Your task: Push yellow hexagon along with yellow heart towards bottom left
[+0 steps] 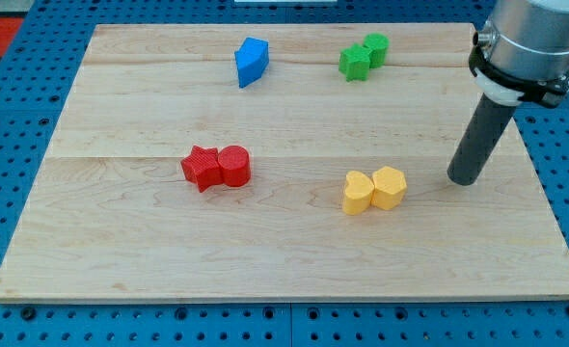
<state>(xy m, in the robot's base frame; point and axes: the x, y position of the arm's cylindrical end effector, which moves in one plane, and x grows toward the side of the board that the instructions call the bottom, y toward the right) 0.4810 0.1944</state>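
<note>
**Tip off the pair's right, not yet touching**

Clearly my tip (465, 179) carries no jaws, so there is nothing to spread or pinch; it stands right of the yellow hexagon (390, 187), apart from it. The yellow heart (358, 193) touches the hexagon's far side. Pushed straight leftward, the pair would likely miss the bottom-left heading, and an off-centre shove could split them or send them toward the red star (201, 168) and red cylinder (234, 165). Counted on the table (121, 251): two yellow, two red, two green blocks (363, 56), two blue blocks (252, 61).
</note>
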